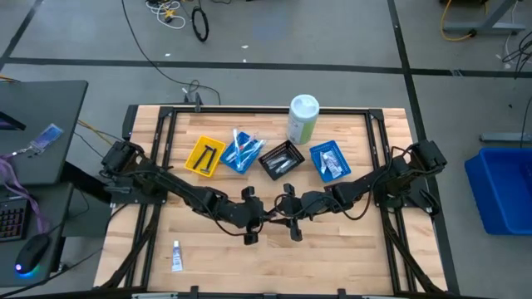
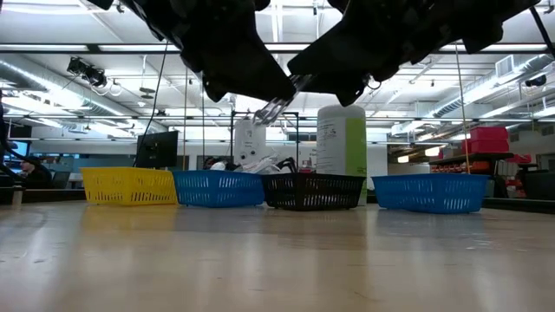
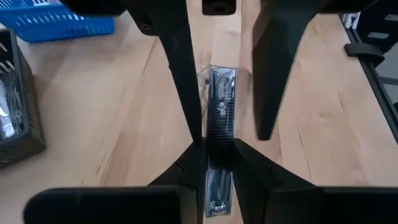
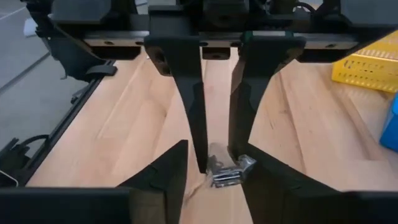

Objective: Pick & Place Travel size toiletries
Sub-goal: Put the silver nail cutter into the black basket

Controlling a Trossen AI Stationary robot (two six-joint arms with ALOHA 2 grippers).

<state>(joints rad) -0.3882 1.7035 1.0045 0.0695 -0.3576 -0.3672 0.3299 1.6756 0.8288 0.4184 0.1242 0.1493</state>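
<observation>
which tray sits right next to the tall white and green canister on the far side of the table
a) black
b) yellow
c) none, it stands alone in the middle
a: in the high view the black tray lies just in front of the canister, while the yellow tray sits farther along the row, beyond a blue one.

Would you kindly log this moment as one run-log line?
left gripper: shut on wrapped nail clipper | right gripper: closing on the nail clipper's other end | phase: mid-air handover above table | black tray: behind
</observation>
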